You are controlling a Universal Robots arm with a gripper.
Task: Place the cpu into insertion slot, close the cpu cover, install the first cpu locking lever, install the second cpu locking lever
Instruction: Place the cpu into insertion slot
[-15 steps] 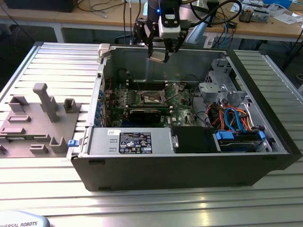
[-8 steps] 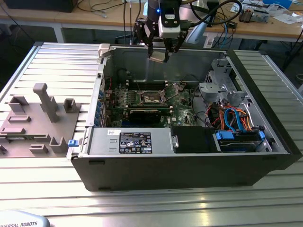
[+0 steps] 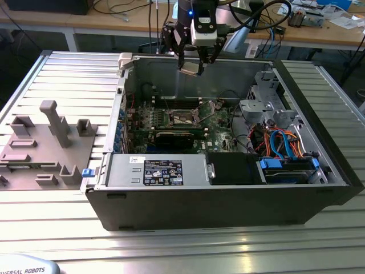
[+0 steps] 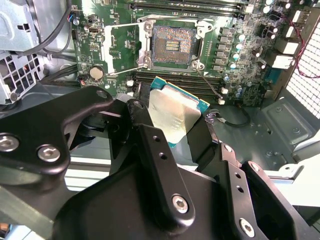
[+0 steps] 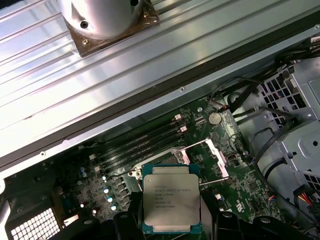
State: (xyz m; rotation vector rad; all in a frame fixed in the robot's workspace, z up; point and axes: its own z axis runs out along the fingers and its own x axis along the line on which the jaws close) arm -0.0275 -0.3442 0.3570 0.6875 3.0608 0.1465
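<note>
Ribbed aluminium tabletop point(image 3: 51, 85) is seen under an open black computer case point(image 3: 228, 205). The cpu point(image 5: 171, 202), a flat square chip with matte silvery-grey top and green edge, is held tilted in the claw point(image 3: 191, 67). Black metal fingers point(image 4: 160, 160) are clamped on its opposite edges. Below the claw, well apart, the insertion slot point(image 4: 173, 44) is seen uncovered: dark square, silvery rim, set in the green motherboard point(image 4: 240, 65). Farther off, toward the exterior view's left, grey moulded fixtures point(image 3: 51, 131) are laid on the table.

Ribbed metal table point(image 3: 171, 248), wooden bench point(image 3: 57, 23) behind
</note>
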